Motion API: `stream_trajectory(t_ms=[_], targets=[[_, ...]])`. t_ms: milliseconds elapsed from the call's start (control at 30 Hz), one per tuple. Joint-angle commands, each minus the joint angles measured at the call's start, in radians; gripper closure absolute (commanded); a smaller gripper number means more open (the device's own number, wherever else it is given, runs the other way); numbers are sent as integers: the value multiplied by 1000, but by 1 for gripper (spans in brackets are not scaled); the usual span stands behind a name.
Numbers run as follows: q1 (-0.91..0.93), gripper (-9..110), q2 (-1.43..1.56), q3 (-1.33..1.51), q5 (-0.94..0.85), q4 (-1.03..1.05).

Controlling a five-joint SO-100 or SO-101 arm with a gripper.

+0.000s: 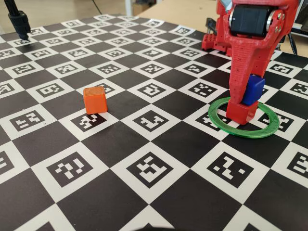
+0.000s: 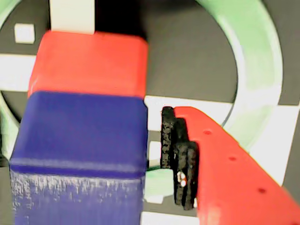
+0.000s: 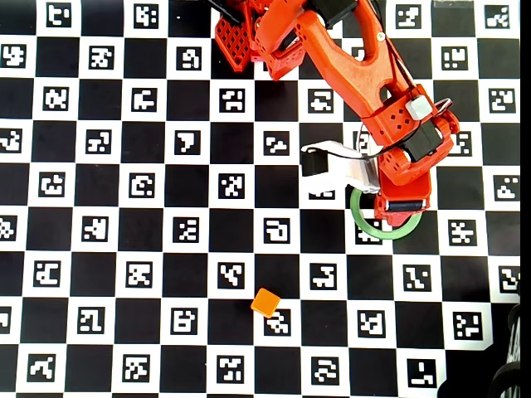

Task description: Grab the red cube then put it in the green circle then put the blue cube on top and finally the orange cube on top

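The red arm [image 3: 348, 58] reached out from its base and bent down at the wrist, so the gripper [image 1: 246, 96] pointed almost straight down over the green circle [image 1: 269, 129]. Its jaws stood parted. In the wrist view one padded finger [image 2: 180, 159] stood just clear of the blue cube [image 2: 79, 140], which sat on the red cube [image 2: 89, 61].
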Motion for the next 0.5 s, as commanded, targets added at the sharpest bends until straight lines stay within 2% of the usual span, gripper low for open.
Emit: stream_trajectory(t_ms=[0, 467], targets=[[-12, 71, 77, -11, 15, 11], [-20, 58, 144, -15, 8, 40]])
